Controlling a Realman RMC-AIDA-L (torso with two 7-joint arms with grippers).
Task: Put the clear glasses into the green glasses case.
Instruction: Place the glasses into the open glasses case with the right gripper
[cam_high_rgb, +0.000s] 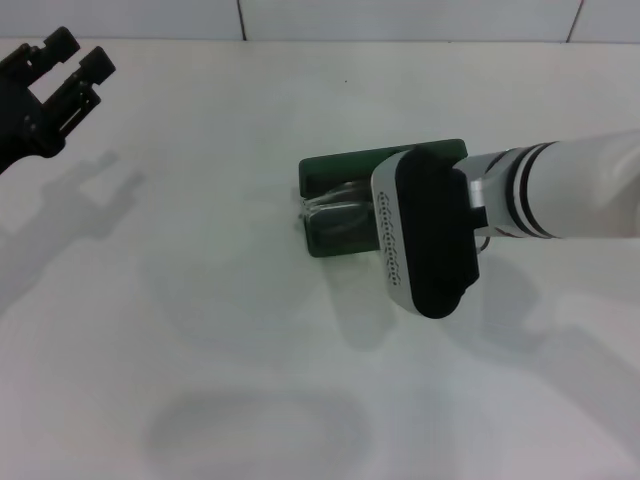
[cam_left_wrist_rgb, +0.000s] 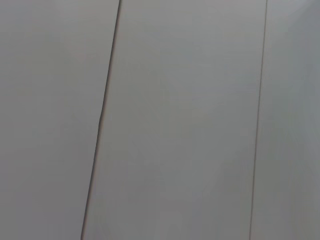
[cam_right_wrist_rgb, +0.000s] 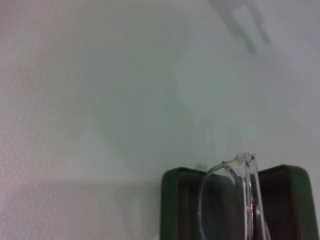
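Reaching across the white table (cam_high_rgb: 200, 330) from my right side, my right arm ends in a white and black wrist housing that covers the near end of the dark green rectangular hard case (cam_high_rgb: 345, 165), so the head view shows nothing of my right gripper's fingers. My right wrist camera does not show them either, and I cannot tell whether they are apart, together or clamped on anything.

That green case (cam_right_wrist_rgb: 170, 200) lies open on the table, its green rim framing a darker lining. The clear glasses (cam_right_wrist_rgb: 235, 200), fully transparent plastic with a rounded lens and a clear temple arm, sit over the case's open interior in the right wrist view, the hinge corner of the frame rising just above the case's far rim. In the head view the glasses (cam_high_rgb: 335, 205) show as a pale glint at the case's left end, partly under my wrist. Whether they rest on the lining or hang slightly above it I cannot tell.

My left gripper (cam_high_rgb: 68, 62) hangs raised at the far left of the table, well apart from the case, its black fingers (cam_high_rgb: 92, 72) spread with a plain gap between them and nothing held. Its wrist camera sees only pale panels with thin dark seams.
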